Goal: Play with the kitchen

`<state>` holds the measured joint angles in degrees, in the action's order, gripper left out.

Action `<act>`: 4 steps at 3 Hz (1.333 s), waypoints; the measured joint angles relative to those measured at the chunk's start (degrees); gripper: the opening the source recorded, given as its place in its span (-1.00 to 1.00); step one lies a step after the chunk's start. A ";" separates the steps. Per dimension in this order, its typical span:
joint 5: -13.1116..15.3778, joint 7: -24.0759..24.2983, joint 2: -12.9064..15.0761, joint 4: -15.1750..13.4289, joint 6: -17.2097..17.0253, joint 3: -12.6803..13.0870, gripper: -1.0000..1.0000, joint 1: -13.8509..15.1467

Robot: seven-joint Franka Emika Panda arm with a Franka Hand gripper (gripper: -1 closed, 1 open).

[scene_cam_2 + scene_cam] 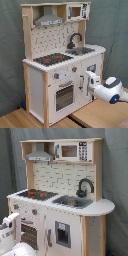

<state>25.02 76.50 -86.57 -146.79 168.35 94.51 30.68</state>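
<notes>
Kitchen (60, 203): one, white and pale wood, seen in both exterior views.
Hob (36, 193): one, black with two red rings.
Faucet (84, 187): one, black and arched.
Sink (72, 202): one basin, beside the hob.
Hood (39, 152): one, grey, up top.
Microwave (72, 150): one, on the top shelf.
Oven door (65, 95): one, with a window.
Knobs (56, 76): two that I can count above the oven in the second exterior view.
Robot arm (111, 90): one, white.
Hand (88, 82): one.
</notes>
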 joint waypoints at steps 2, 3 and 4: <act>0.29 -3.50 -0.11 3.02 8.79 0.16 1.00 6.52; 0.29 -8.13 -0.14 4.47 11.10 0.02 1.00 9.33; 0.21 -8.88 -0.76 8.33 8.97 0.10 1.00 13.28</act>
<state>25.24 67.62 -87.33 -138.47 177.32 94.60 43.96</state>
